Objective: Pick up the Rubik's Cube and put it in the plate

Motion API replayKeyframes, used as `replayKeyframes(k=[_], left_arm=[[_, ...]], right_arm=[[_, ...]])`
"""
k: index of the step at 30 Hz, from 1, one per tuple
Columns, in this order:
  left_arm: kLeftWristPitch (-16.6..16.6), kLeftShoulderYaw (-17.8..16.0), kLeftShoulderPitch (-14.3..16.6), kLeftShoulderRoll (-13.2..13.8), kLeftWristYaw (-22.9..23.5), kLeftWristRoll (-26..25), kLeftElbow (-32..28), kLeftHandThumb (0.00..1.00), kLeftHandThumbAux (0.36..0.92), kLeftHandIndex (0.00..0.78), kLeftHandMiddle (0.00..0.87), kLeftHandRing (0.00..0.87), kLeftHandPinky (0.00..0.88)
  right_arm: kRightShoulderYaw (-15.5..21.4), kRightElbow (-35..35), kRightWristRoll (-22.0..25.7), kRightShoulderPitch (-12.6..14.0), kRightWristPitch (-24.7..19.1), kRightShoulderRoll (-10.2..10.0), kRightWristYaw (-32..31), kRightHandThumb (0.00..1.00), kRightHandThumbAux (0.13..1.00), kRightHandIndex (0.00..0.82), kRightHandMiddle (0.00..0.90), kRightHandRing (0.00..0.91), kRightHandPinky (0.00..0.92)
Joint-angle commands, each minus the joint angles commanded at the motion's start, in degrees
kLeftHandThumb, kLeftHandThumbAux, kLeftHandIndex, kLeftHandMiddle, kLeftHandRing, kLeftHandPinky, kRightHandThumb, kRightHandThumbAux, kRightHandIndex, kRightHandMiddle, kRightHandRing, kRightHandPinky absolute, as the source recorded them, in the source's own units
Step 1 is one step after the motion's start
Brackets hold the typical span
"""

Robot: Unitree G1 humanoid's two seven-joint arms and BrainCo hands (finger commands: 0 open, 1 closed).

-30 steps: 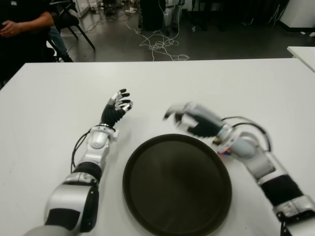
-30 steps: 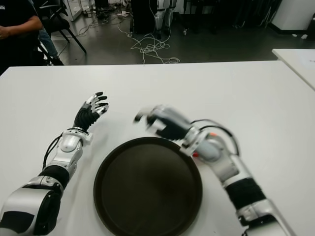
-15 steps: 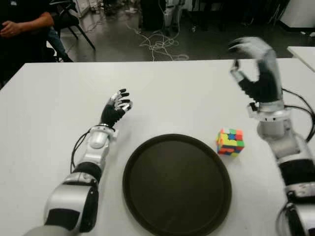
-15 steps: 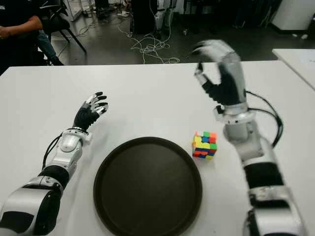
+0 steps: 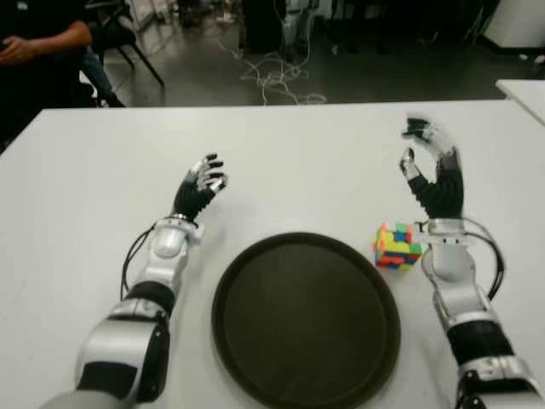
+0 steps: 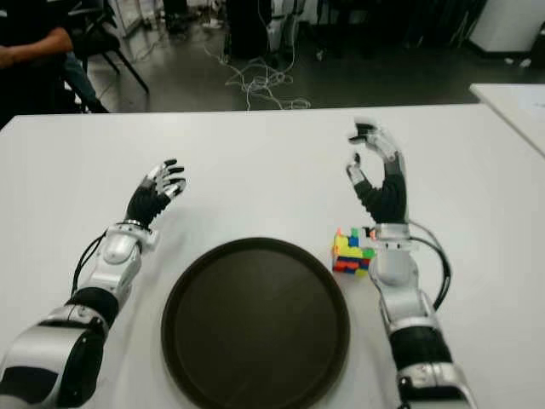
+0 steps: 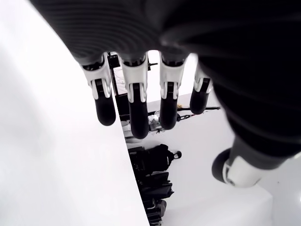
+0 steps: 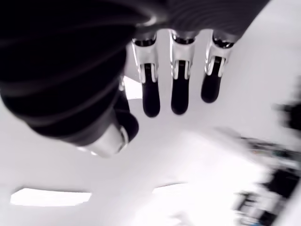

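The Rubik's Cube (image 5: 397,246) lies on the white table (image 5: 298,153), just right of the dark round plate (image 5: 306,317), outside its rim. My right hand (image 5: 430,170) is raised upright above the table, beyond and slightly right of the cube, with its fingers spread and nothing in it; its wrist stands right beside the cube. In the right wrist view the fingers (image 8: 172,87) hang free over bare white. My left hand (image 5: 201,187) shows left of the plate, fingers spread and holding nothing. The plate holds nothing.
A person in dark clothes (image 5: 38,51) sits beyond the table's far left corner. Cables (image 5: 277,81) lie on the floor past the far edge. A second white table's corner (image 5: 524,89) shows at the right.
My right hand swung from over the plate's far rim out to the right, uncovering the cube, and has now come down and nearer, standing by the cube. The left hand has stayed put.
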State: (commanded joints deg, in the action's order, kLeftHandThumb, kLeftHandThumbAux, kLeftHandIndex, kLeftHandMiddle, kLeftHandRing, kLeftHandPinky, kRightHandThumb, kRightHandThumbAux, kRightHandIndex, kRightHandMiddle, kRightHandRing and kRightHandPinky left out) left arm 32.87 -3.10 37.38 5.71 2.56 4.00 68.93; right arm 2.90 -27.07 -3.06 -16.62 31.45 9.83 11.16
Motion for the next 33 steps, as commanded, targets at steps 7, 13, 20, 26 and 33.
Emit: replayKeyframes(k=[7,13,20,26,33], left_arm=[[0.0,0.0,0.1,0.0,0.1,0.0,0.0,0.168,0.605,0.133,0.192,0.194,0.183],[-0.1,-0.1,0.1,0.0,0.5,-0.2,0.0,0.171,0.620,0.125,0.180,0.189,0.186],[-0.1,0.0,0.1,0.2,0.3,0.0,-0.1,0.162,0.626,0.123,0.179,0.189,0.189],[0.0,0.0,0.0,0.4,0.1,0.1,0.1,0.165,0.625,0.132,0.191,0.196,0.175],[0.1,-0.1,-0.1,0.4,0.2,0.0,0.0,0.169,0.625,0.129,0.188,0.192,0.161]], right_arm=[[0.9,5.8,4.5,3.4,-8.7,0.1,-6.3,0.666,0.744,0.395,0.275,0.264,0.287],[-0.5,12.0,3.2,6.5,-15.1,1.5,-10.2,0.259,0.791,0.238,0.252,0.236,0.226],[-0.9,15.4,0.3,8.4,-16.6,3.2,-12.3,0.046,0.812,0.165,0.242,0.219,0.197],[-1.1,17.9,-2.6,10.7,-14.1,5.2,-13.6,0.005,0.812,0.166,0.238,0.220,0.203],[0.8,23.8,-0.8,11.9,-15.0,9.1,-18.3,0.000,0.830,0.181,0.237,0.213,0.196]])
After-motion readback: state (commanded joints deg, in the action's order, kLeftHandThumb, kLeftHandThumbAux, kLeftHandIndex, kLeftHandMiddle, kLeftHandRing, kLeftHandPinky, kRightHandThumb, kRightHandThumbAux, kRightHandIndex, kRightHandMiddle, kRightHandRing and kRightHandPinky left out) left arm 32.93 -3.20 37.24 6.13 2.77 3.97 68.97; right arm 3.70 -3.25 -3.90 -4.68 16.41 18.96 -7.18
